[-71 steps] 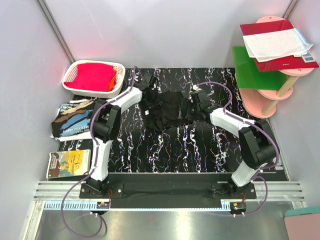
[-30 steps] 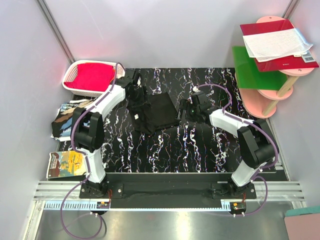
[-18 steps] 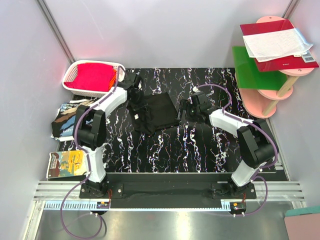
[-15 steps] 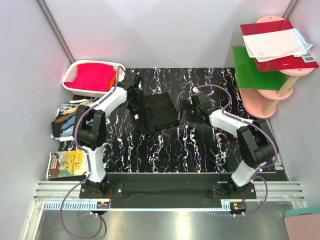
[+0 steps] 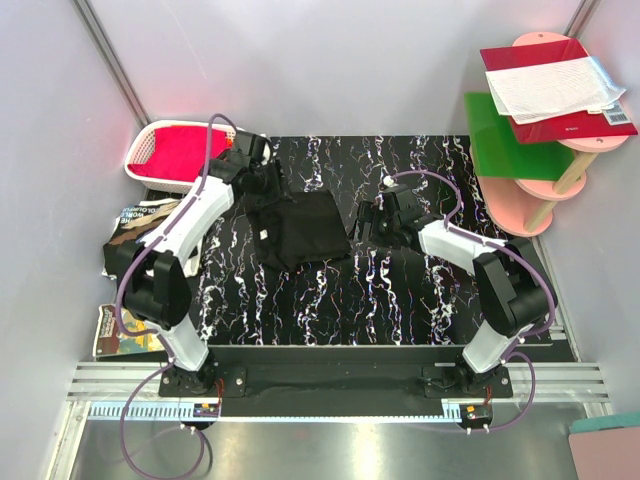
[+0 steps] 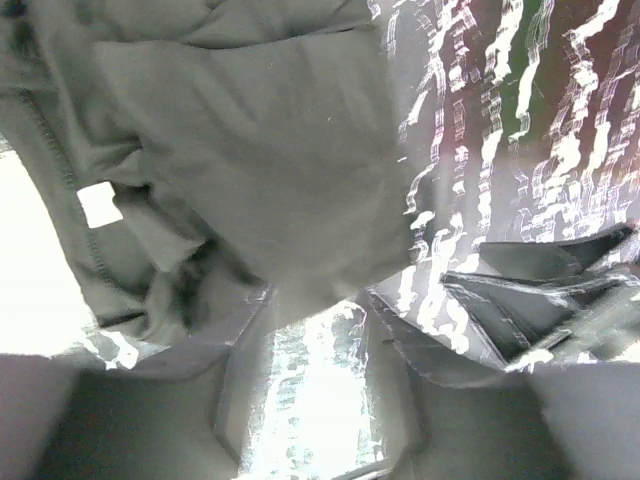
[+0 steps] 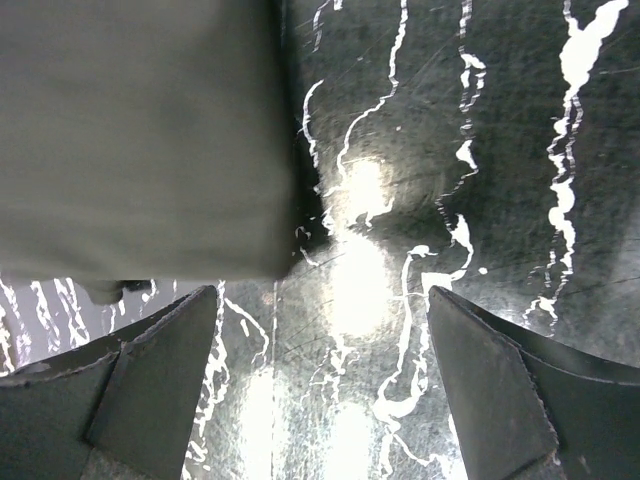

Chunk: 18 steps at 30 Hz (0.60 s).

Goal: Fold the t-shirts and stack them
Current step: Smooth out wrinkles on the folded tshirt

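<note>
A black t-shirt [image 5: 300, 230] lies folded into a rough rectangle on the marbled table [image 5: 400, 290]; a white tag [image 6: 98, 203] shows on its rumpled left part. My left gripper [image 5: 266, 184] hovers at the shirt's far left corner. In the left wrist view it [image 6: 315, 310] is open, with the cloth edge just beyond its tips and bare table between them. My right gripper [image 5: 362, 222] is wide open just off the shirt's right edge, holding nothing [image 7: 322, 292]. Two folded printed t-shirts [image 5: 140, 235] [image 5: 118, 328] lie at the table's left side.
A white basket [image 5: 150, 135] holding red cloth stands at the back left, close to my left wrist. A pink shelf stand [image 5: 545, 190] with a green board and a red book is at the right. Grey walls close in both sides.
My left gripper shut, then opened again and pulled back toward the basket, its elbow swinging out left. The shirt's left side has shifted slightly. The right gripper stays open and almost still.
</note>
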Tool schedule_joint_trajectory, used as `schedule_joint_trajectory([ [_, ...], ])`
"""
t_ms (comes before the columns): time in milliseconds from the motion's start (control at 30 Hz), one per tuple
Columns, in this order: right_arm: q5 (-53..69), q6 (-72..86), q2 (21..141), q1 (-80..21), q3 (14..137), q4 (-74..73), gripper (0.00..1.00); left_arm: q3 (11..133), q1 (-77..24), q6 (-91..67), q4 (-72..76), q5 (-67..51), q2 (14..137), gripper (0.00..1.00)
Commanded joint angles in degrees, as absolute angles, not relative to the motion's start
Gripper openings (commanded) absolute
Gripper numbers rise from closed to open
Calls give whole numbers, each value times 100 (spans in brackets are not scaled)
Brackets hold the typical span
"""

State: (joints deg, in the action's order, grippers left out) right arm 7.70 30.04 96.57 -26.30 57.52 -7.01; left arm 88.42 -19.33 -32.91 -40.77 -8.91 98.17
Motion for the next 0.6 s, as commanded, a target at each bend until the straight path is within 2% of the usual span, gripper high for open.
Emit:
schedule_joint_trajectory([
  [0,1046,2936,9299,-2742,5792,-422,93,8420,-1899,-3243,-4192,-677,10028,65],
  [67,1072,2918,9299,-2760,5801,-431,93,8359,-1890,-3234,-4210,-738,10274,76],
  [267,1108,2892,9237,-2812,5740,-475,93,8314,-1881,-3287,-4114,-589,10345,78],
  [367,1116,2900,9229,-2821,5748,-545,92,8419,-1846,-3182,-4192,-89,10380,76],
  [433,1081,2944,9211,-2821,5739,-571,91,8507,-1811,-3155,-4341,394,10572,63],
  [467,1046,2953,9202,-2821,5722,-615,90,8560,-1767,-3147,-4455,500,10634,46],
  [500,1063,2971,9159,-2821,5704,-615,86,8552,-1749,-3155,-4491,675,10661,8],
  [533,1090,2953,9150,-2821,5687,-615,67,8421,-1714,-3207,-4491,703,10626,0],
  [567,1142,2971,9132,-2821,5652,-615,51,8324,-1714,-3208,-4361,729,10556,0],
])
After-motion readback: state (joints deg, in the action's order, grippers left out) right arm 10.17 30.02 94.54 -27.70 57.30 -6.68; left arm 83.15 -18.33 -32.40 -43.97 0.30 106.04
